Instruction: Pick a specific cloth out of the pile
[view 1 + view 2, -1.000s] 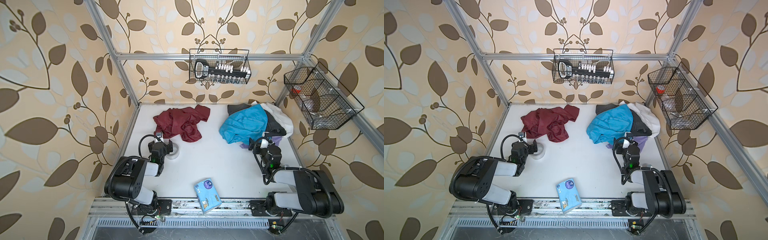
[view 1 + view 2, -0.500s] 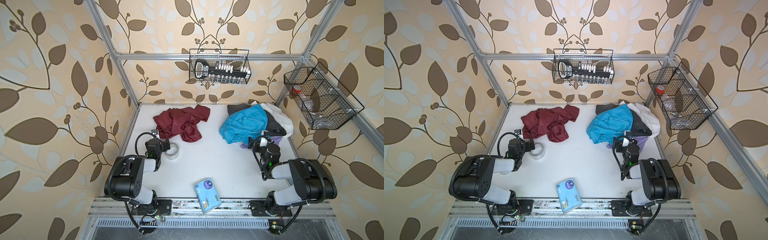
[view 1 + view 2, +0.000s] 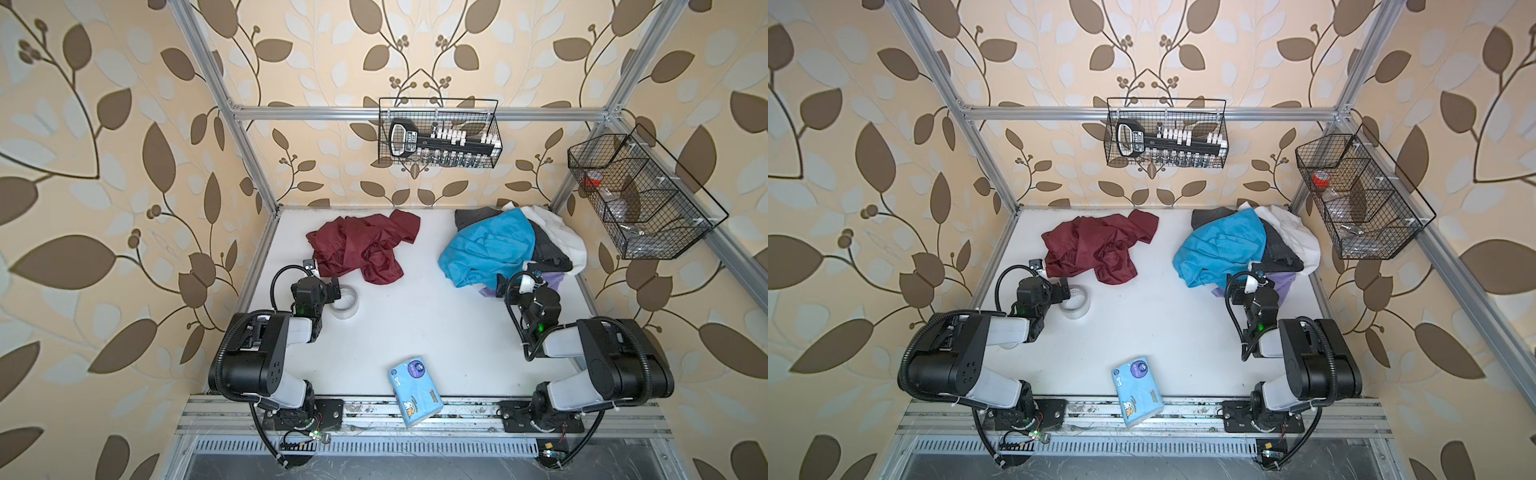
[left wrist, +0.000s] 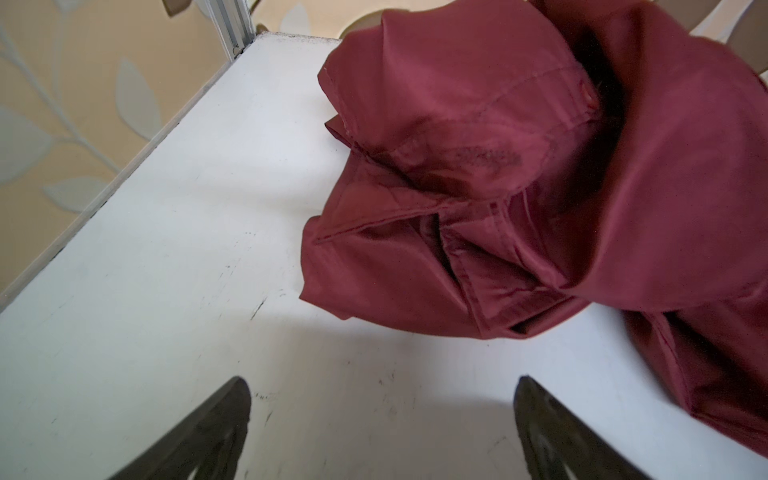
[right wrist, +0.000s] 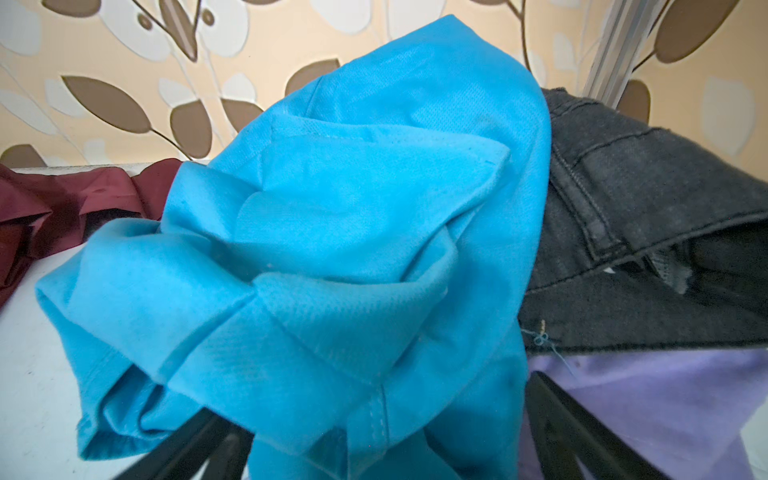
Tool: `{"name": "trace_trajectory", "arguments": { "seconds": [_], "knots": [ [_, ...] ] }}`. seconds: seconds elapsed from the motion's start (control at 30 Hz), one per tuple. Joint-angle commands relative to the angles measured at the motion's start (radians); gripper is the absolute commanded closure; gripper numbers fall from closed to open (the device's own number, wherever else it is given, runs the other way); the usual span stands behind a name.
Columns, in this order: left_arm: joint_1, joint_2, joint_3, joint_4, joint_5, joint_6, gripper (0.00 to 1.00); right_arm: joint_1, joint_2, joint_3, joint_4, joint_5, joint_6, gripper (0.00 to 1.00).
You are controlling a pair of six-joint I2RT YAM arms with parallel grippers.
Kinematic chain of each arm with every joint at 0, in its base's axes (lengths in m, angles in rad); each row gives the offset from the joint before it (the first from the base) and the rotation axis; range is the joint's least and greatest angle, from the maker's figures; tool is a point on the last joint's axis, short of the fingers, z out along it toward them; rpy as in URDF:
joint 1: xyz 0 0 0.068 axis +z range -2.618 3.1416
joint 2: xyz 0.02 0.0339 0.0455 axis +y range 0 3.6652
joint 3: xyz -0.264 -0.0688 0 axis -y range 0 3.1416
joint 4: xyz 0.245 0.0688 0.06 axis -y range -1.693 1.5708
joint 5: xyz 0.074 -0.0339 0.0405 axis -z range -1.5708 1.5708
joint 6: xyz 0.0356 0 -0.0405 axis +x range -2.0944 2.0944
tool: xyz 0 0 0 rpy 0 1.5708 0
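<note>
both grippers are seen spread open, nothing held. left gripper (image 4: 382, 432) is set near the cloth (image 3: 363, 245), upper centre; right gripper (image 5: 386, 440) at the pile (image 3: 511, 247), upper right.

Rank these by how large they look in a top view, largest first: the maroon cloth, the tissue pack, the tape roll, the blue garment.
1. Blue garment and maroon cloth: too alike to rank.
2. Tissue pack.
3. Tape roll.

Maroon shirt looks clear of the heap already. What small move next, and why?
Probably pull the right claw back from the pile. The crumpled dark red shiny cloth lies alone on the white table, the left claw is open and empty short of it, and bright blue fabric drapes over the open right claw.
</note>
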Motion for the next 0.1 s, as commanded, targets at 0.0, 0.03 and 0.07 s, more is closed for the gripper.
{"name": "trace_trajectory", "arguments": {
  "seconds": [0.0,0.03,0.07],
  "knots": [
    [0.004,-0.009,0.016,0.010,0.025,-0.004,0.01,-0.004,0.000,0.018,0.014,-0.013,-0.004,0.00],
    [0.005,-0.011,0.016,0.011,0.025,-0.002,0.01,-0.003,0.000,0.018,0.014,-0.014,-0.004,0.00],
    [0.004,-0.011,0.016,0.011,0.025,-0.004,0.01,-0.004,-0.001,0.016,0.014,-0.012,-0.005,0.01]
  ]
}}
